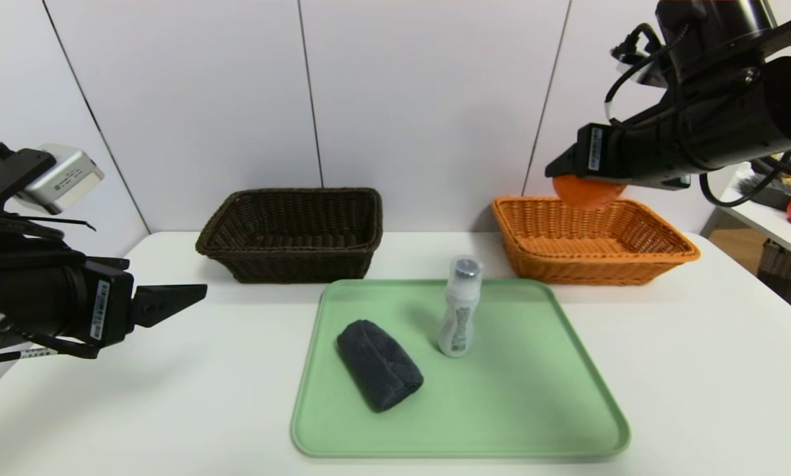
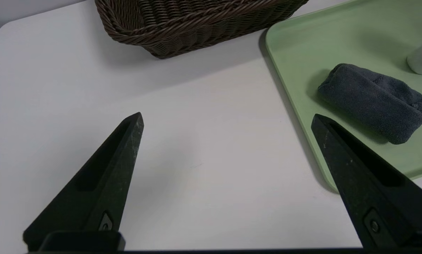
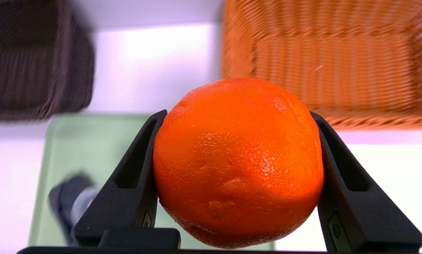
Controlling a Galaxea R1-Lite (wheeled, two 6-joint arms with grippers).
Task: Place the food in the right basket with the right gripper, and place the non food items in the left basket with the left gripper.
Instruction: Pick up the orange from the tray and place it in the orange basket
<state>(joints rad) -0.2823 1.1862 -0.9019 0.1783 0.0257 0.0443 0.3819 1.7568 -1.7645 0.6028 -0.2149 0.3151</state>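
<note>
Lowering the orange (image 3: 238,162) squarely into the tan basket (image 1: 600,270) suits us; our right gripper (image 3: 238,114) pinches it high above, while our left gripper (image 2: 227,114) waits fingers wide beside the tray (image 1: 461,447), bottle (image 1: 460,307) and cloth (image 1: 379,365) lying there

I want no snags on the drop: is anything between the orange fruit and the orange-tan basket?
Nothing visible blocks it: the round orange fruit, held by the black right gripper, hangs above the orange-tan wicker basket, with only open air seen between.
</note>
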